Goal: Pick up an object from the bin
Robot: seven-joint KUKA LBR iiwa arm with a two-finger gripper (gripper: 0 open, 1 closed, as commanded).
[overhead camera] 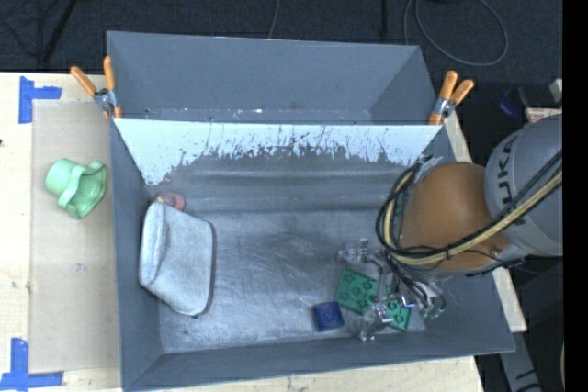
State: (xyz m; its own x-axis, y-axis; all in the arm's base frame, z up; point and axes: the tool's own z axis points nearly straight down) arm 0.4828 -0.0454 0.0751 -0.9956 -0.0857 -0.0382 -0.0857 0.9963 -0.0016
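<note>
1. A pale green lumpy thing is lying outside the grey bin, at the bin's 9 o'clock.
2. A grey cloth pouch is lying on the bin floor at 9 o'clock, close to the left wall, with a small pinkish thing sitting just beside it at its 12 o'clock.
3. A small blue block is resting at 5 o'clock on the floor, near the front wall.
4. A flat green studded piece is lying just beside the blue block, at the block's 1 o'clock.
5. The gripper is hanging low at the bin's 4 o'clock, right against the green studded piece; a smaller green bit is showing beneath it. Whether the claw is open, closed or gripping anything cannot be told.
6. The orange wrist cover, ringed by cables, is reaching in from 3 o'clock.
</note>
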